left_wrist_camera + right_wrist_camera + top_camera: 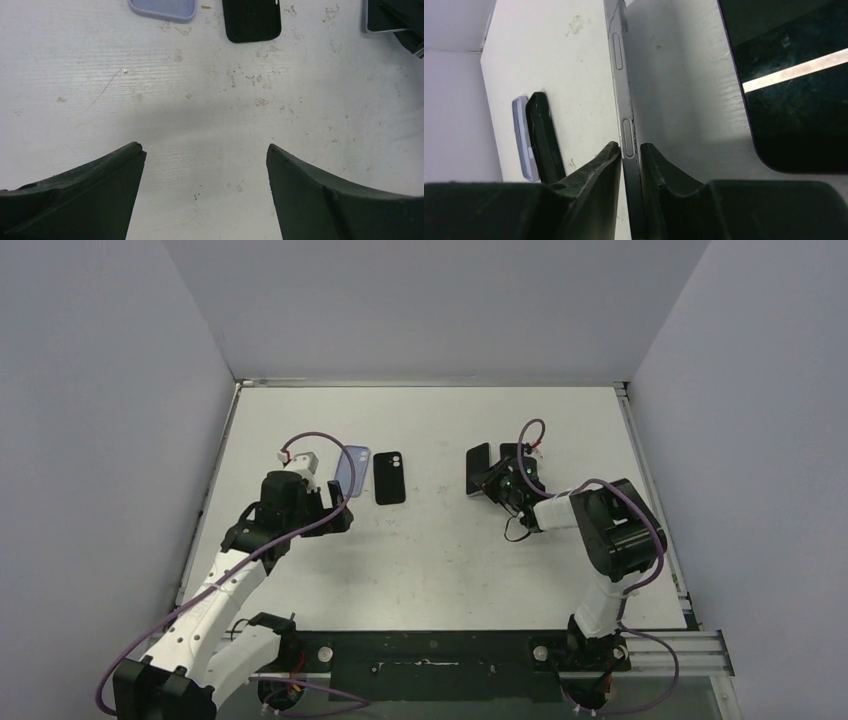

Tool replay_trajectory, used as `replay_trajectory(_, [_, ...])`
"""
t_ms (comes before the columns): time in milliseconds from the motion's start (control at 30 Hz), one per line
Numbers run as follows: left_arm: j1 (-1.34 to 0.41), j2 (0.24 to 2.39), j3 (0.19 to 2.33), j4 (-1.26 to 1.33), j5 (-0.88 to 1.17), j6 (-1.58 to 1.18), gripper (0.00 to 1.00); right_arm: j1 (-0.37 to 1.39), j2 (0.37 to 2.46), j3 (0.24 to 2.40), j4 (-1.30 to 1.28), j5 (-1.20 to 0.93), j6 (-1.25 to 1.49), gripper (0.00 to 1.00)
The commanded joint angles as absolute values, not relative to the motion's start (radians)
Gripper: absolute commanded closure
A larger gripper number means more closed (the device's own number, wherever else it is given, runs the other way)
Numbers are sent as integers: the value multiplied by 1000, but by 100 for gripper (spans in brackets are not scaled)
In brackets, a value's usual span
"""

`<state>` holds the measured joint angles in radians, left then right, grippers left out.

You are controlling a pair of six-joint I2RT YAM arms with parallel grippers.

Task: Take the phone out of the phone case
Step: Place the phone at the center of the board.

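Observation:
My right gripper (492, 480) (629, 148) is shut on a dark phone (478, 470) with a silver edge, held edge-on, its side buttons showing in the right wrist view (620, 85). It also shows in the left wrist view (382, 22). An empty black phone case (391, 478) (251, 20) (544, 135) lies flat on the white table, left of the phone. My left gripper (338, 506) (205, 150) is open and empty over bare table, short of the black case.
A lavender phone case (352, 468) (162, 7) (521, 135) lies beside the black case on its left. A dark glossy slab with a rounded corner (794, 85) fills the right of the right wrist view. Grey walls enclose the table (430, 570).

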<state>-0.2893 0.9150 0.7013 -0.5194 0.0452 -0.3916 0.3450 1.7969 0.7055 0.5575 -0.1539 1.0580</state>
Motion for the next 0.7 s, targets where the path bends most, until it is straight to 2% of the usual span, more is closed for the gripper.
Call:
replay_trajectory(0, [-308, 880, 710, -448, 35, -420, 11, 329, 1831, 735, 690, -208, 1101, 72])
replay_trajectory(133, [-324, 879, 711, -449, 44, -426, 11, 328, 1831, 705, 680, -218, 1104, 47])
replay_trajectory(233, [-328, 879, 720, -449, 45, -431, 11, 327, 1807, 681, 642, -226, 1091, 38])
replay_trajectory(367, [-330, 874, 738, -458, 35, -433, 11, 327, 1730, 666, 513, -221, 1022, 21])
replay_trajectory(600, [-328, 804, 736, -474, -20, -447, 11, 326, 1475, 615, 217, -176, 875, 2])
replay_trajectory(667, [-328, 771, 742, -492, -51, -441, 11, 326, 1377, 609, 127, -156, 818, 0])
